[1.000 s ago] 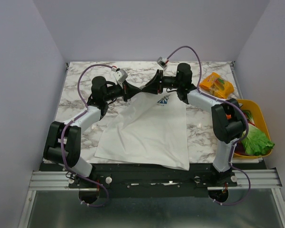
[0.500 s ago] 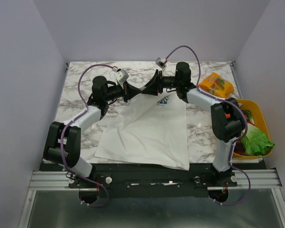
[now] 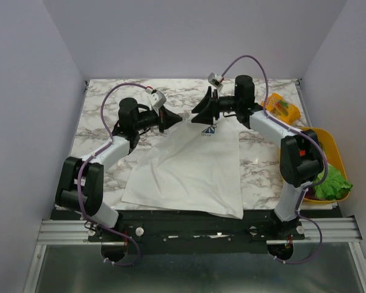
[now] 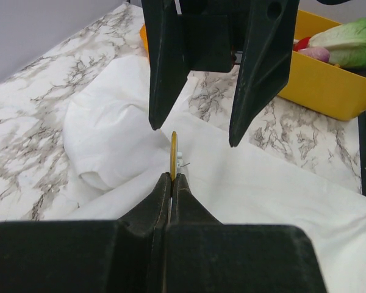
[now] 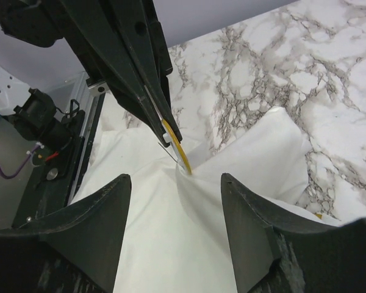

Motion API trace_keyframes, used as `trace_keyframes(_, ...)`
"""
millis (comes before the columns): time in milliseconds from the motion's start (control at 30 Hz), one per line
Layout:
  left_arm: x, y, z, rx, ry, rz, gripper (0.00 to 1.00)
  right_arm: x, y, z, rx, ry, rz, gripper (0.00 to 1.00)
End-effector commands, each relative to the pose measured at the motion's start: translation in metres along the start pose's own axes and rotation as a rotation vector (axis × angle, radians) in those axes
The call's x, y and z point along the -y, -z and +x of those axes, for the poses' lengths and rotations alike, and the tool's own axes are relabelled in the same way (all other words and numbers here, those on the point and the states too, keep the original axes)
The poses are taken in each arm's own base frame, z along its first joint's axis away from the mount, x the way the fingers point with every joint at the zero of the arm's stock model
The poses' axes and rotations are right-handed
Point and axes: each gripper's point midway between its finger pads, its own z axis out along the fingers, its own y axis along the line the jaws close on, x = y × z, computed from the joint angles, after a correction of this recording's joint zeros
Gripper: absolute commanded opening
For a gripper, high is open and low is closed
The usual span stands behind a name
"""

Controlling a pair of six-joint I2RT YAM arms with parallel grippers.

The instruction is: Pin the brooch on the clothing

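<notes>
the brooch, a thin gold-yellow disc seen edge-on with a fine wire pin at its side, is pinched at one edge by the left gripper, whose two black fingers are pressed together on it. it points level toward the right gripper, over the upper end of the white t-shirt and a bunched fold of cloth. from the right wrist view the brooch seems to slant down toward the fabric, but whether it touches the fabric cannot be told.

the right gripper faces the left one tip to tip, its fingers spread apart. one finger is on each side of the brooch, and neither touches it. from above, the two grippers meet at the far end of the t-shirt, left gripper on one side, right gripper on the other.

the small blue and white emblem sits just near of the right gripper; any lettering on it is too small to read. the shirt lies flat on the marble-patterned bench. to the right lie an orange packet, its print unreadable, and a yellow tray holding lettuce.
</notes>
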Motion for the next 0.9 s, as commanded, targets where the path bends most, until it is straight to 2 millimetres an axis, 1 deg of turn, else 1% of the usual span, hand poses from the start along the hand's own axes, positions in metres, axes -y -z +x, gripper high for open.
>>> trace_keyframes(0, 0.020, 0.004, -0.022, 0.052, -0.099, 0.081, 0.00, -0.018, 0.003, -0.017, 0.009, 0.039, -0.090, 0.68)
trace_keyframes(167, 0.027, 0.005, -0.021, 0.062, -0.108, 0.116, 0.00, -0.011, -0.003, -0.010, -0.017, -0.003, -0.095, 0.67)
trace_keyframes(333, 0.030, 0.005, -0.022, 0.068, -0.105, 0.133, 0.00, -0.016, -0.009, -0.008, -0.026, -0.012, -0.120, 0.64)
trace_keyframes(367, 0.030, 0.005, -0.022, 0.069, -0.104, 0.133, 0.00, -0.016, -0.009, -0.006, -0.028, -0.016, -0.129, 0.62)
trace_keyframes(500, 0.031, 0.005, -0.024, 0.072, -0.103, 0.138, 0.00, -0.015, -0.010, -0.002, -0.035, -0.043, -0.140, 0.61)
trace_keyframes(633, 0.031, 0.005, -0.024, 0.073, -0.093, 0.140, 0.00, -0.019, -0.010, 0.002, -0.040, -0.055, -0.158, 0.59)
trace_keyframes(867, 0.030, 0.004, -0.025, 0.080, -0.076, 0.141, 0.00, -0.014, -0.013, 0.006, -0.045, -0.083, -0.130, 0.48)
